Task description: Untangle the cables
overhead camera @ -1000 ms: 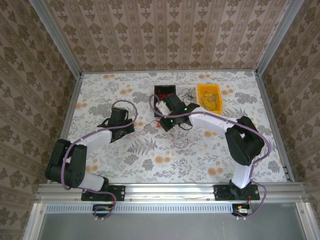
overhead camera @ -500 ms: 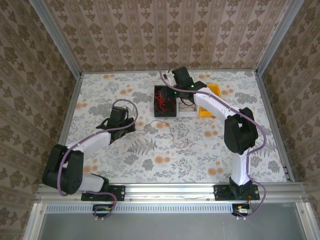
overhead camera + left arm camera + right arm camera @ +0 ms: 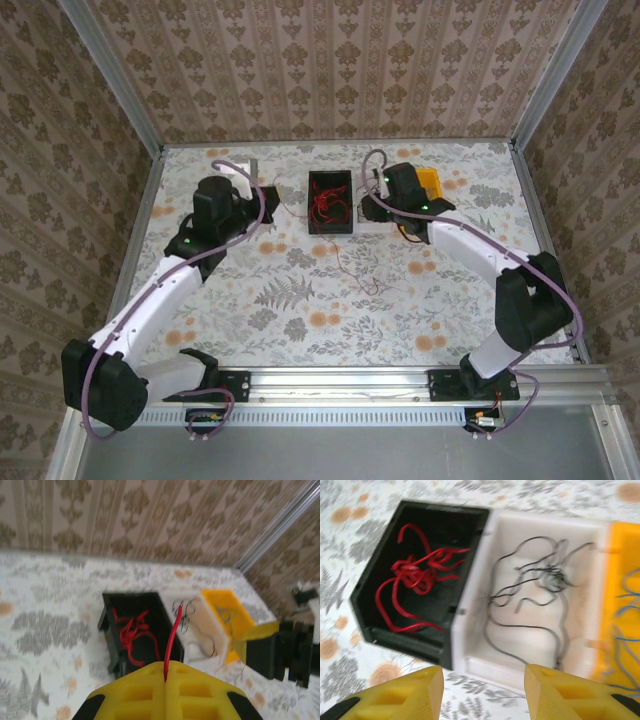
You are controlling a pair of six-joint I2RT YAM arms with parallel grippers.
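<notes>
Near the black bin point(image 3: 407, 642) of sorted cables point(image 3: 415, 575), right gripper point(image 3: 482, 680) spread empty; left gripper point(image 3: 165, 674) pinches one red cable point(image 3: 173, 630), not yet binned.

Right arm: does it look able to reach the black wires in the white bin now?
Probably yes. The right gripper is open and faces the white bin; the black wires lie loose and uncovered, nothing between them and the jaws.

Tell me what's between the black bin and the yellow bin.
A white bin of thin black wires, seen in the right wrist view.
</notes>
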